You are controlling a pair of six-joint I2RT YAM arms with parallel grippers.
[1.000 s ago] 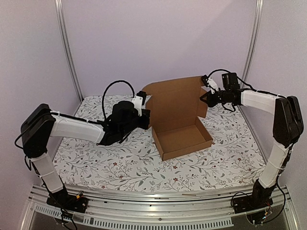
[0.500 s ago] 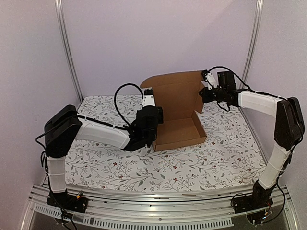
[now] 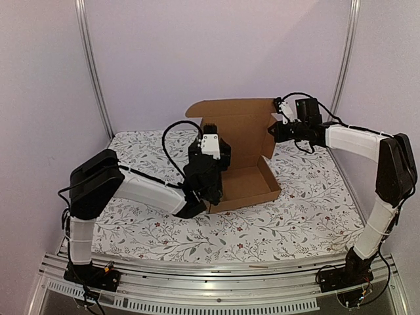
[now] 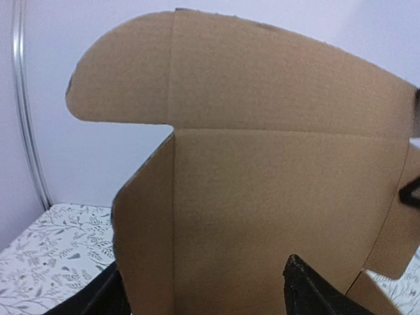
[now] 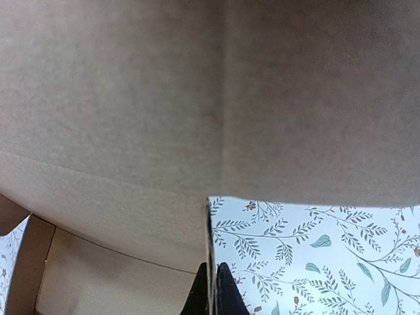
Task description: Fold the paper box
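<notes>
Top external, change: the left arm [image 3: 147, 189] has swung further toward the middle than half a second ago. The left jaws are now deeper over the left wall of the box [image 3: 246, 186]. A second ago they were off to its left.
Top external, box: it sits mid-worktop with its tray flat and its lid [image 3: 239, 128] standing upright at the back. Since a second ago it has slid back and a little left.
Top external, right arm [image 3: 354, 139]: it has hardly moved. The right jaws are at the lid's right edge, as before.
Top external, materials: plain brown corrugated card with crisp creases. The worktop [image 3: 151, 226] is covered by a white cloth printed with grey sprigs and small red flowers. The arms have white shells and black joints.
Left wrist, box: the inside of the lid fills the view as matte card with faint fluting. A fold line runs under a top strip that ends in a rounded ear on the left. A side flap stands on edge at the left.
Left wrist, left jaws: they are spread wide. The black fingers [image 4: 314, 294] are at the bottom corners of the view, with the side flap between them and not pinched.
Right wrist, box [image 5: 131, 98]: card seen close, blurred and shadowed.
Right wrist, right jaws: they are closed on a thin card edge, with dark fingertips [image 5: 225, 298] on either side of it. The floral cloth [image 5: 328, 256] lies beyond.
</notes>
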